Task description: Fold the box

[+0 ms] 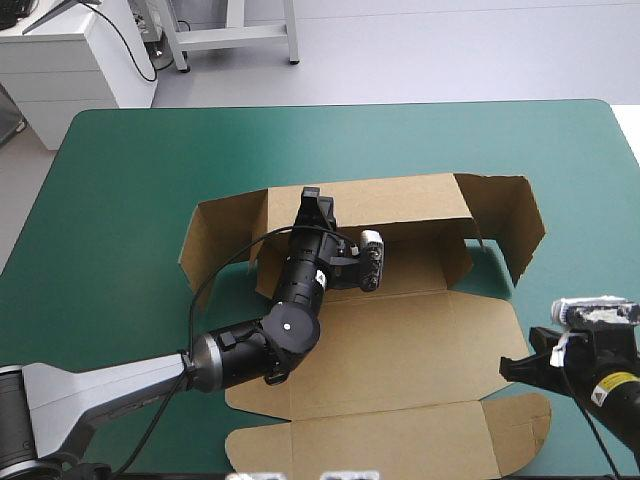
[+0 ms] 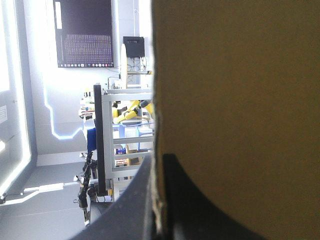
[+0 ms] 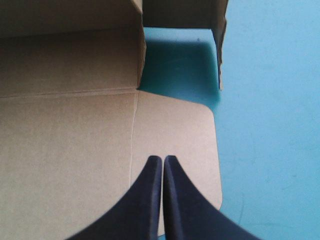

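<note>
The brown box [image 1: 400, 340] lies open on the teal-green cover, its base and lid flat. Its far wall [image 1: 400, 198] stands up, with side flaps [image 1: 512, 225] raised at both ends. My left gripper [image 1: 315, 205] sits at the top edge of that far wall. In the left wrist view the board [image 2: 240, 100] runs between the black fingers, and the left gripper [image 2: 159, 165] is shut on it. My right gripper [image 1: 512, 370] is at the box's right side, shut and holding nothing. In the right wrist view the right gripper [image 3: 162, 161] points over a rounded flat flap [image 3: 172, 127].
Bare teal-green cover [image 1: 130, 180] lies to the left of the box and beyond it, and more cover [image 3: 270, 125] lies beside the right flap. The box's near flaps [image 1: 380, 440] reach close to the table's near edge.
</note>
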